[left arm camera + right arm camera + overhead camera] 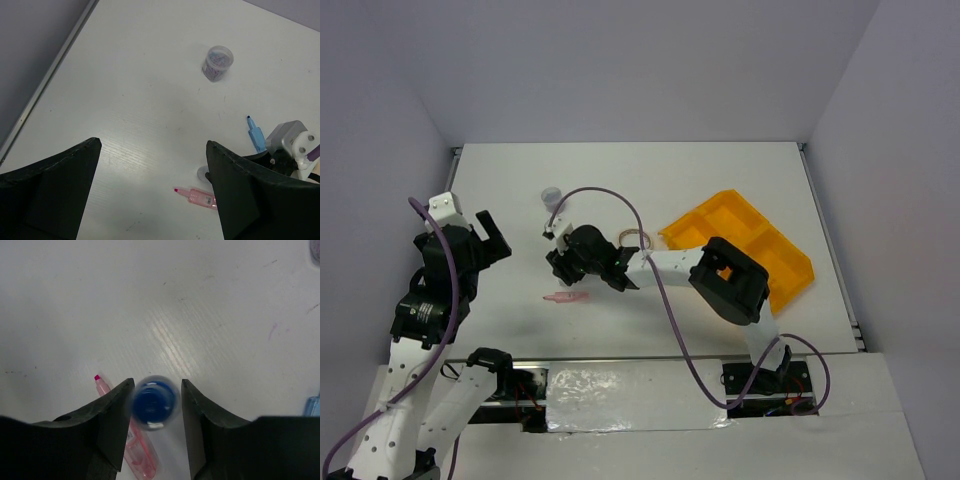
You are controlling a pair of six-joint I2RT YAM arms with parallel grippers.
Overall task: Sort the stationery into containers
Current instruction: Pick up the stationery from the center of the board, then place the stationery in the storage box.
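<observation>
My right gripper (pixel 558 262) (pixel 154 400) is open, low over the table, with its jaws on either side of the tiny blue-capped bottle (pixel 154 401). The bottle looks blurred, against the left jaw with a thin gap to the right one. One salmon-pink pen (pixel 563 297) (pixel 137 452) (pixel 197 195) lies just beside it. The blue pen (pixel 256 135) (pixel 314 406) lies on the other side. The clear cup (pixel 551 197) (pixel 217 62) stands farther back. The tan tape ring (pixel 633 240) lies by the orange tray (pixel 790 262). My left gripper (pixel 490 235) (pixel 152 190) is open and empty. The second pink pen is out of view.
The right arm's forearm (pixel 670 268) stretches across the table from the tray to the middle. A raised table edge (pixel 55 65) runs along the left side. White walls close the table at the back and sides.
</observation>
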